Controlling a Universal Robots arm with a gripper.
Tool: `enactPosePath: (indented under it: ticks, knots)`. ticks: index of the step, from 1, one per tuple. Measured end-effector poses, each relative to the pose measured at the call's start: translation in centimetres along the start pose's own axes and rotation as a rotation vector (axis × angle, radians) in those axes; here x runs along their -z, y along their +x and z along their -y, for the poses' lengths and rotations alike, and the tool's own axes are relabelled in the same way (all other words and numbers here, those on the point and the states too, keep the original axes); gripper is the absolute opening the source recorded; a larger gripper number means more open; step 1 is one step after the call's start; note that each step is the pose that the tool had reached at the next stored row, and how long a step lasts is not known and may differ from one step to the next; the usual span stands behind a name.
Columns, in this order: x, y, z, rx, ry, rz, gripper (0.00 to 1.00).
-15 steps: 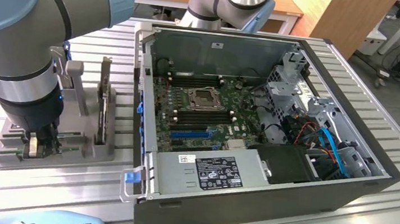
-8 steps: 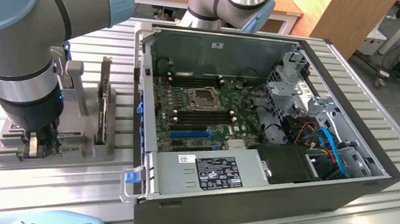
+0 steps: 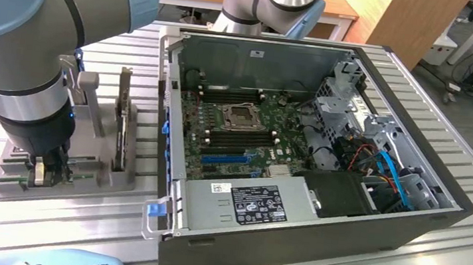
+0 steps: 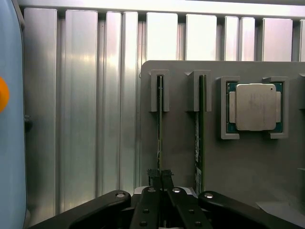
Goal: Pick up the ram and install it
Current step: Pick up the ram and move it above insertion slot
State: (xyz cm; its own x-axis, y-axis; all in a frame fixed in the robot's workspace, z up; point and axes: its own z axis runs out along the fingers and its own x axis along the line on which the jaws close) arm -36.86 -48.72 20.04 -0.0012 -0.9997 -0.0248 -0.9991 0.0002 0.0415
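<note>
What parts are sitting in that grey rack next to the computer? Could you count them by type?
Thin green circuit-board ram sticks, on edge in slots: 2, the first one pinched by the gripper
Square silver processor chip: 1
Upright expansion card: 1
Total: at least 4

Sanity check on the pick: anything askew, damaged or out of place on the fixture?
Nothing stands out. The gripper is shut on the ram, which stands straight in its slot of the fixture. The second stick stands straight in the neighbouring slot, and the processor sits square in its pocket.
</note>
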Motion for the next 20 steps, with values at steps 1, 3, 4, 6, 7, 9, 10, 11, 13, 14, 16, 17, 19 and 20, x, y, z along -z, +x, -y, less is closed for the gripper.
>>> enactPosePath:
  ticks: [1, 3, 4, 6, 7, 9, 10, 11, 13, 14, 16, 17, 19, 20]
  knots:
    - [0.0, 0.0, 0.0, 0.0, 0.0, 0.0, 0.11]
    - [0.0, 0.0, 0.0, 0.0, 0.0, -0.0001, 0.11]
    - [0.0, 0.0, 0.0, 0.0, 0.0, 0.0, 0.11]
    - [0.0, 0.0, 0.0, 0.0, -0.0001, 0.0, 0.11]
    - [0.01, 0.0, 0.0, 0.0, 0.0, 0.0, 0.11]
    - [0.08, 0.0, 0.0, 0.0, -0.0001, -0.0001, 0.11]
    - [0.12, 0.0, -0.01, 0.0, -0.0001, -0.0002, 0.11]
    - [0.16, 0.0, -0.01, 0.0, 0.0, 0.0, 0.11]
    - [0.27, -0.01, -0.01, 0.0, -0.0001, -0.0001, 0.11]
    - [0.34, -0.01, -0.02, 0.0, -0.0001, -0.0001, 0.11]
    - [0.44, -0.01, -0.02, 0.0, 0.0, 0.0, 0.11]
    - [0.47, -0.01, -0.02, 0.0, 0.0001, 0.0, 0.11]
    - [0.53, -0.01, -0.02, 0.001, 0.0001, -0.0001, 0.11]
    - [0.57, -0.01, -0.02, 0.001, 0.0, -0.0001, 0.11]
